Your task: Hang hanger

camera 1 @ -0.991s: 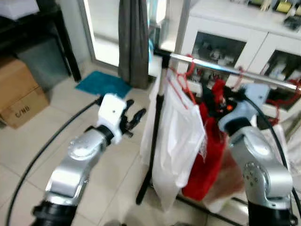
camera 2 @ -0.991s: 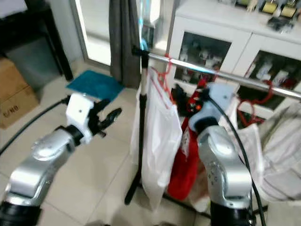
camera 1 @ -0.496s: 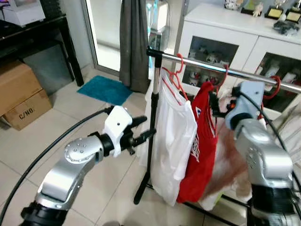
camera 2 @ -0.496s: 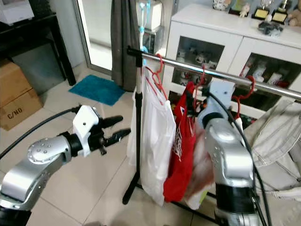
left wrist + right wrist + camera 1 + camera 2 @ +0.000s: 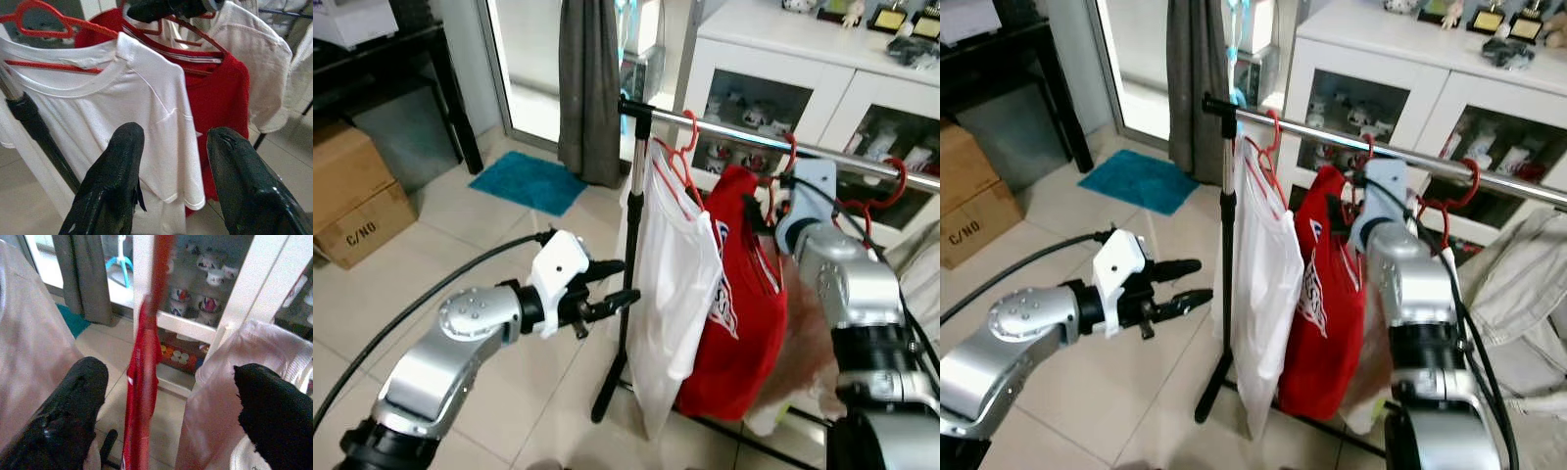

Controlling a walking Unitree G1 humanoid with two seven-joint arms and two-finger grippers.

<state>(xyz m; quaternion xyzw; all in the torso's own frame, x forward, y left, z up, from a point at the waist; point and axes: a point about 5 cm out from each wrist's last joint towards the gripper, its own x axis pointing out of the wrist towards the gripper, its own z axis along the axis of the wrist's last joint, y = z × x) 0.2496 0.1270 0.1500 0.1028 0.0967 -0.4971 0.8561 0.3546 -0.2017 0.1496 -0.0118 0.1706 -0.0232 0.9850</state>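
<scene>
Left eye view: a red hanger (image 5: 771,191) hooks over the silver rail (image 5: 744,137) of a garment rack, carrying a red T-shirt (image 5: 741,294) with white print on its chest. It hangs near the rail's left end, just beside a second red hanger (image 5: 677,157) that holds a white T-shirt (image 5: 671,294), which sits against the black upright post (image 5: 628,245). A third red hanger (image 5: 881,196) hooks on further right along the rail.

The right gripper (image 5: 166,416) is raised at the rail beside the red T-shirt's hanger. In the right wrist view its fingers stand wide apart, with the red garment's edge hanging between them untouched. The left gripper (image 5: 607,289) hovers near the post at mid-height, its two fingers parted and holding nothing; the left wrist view looks past them at both shirts.

A pale garment (image 5: 803,372) behind the right arm is blurred and partly covered, so its hanger cannot be made out. The rail's right end runs out of frame. A white cabinet (image 5: 832,69) stands behind the rack.
</scene>
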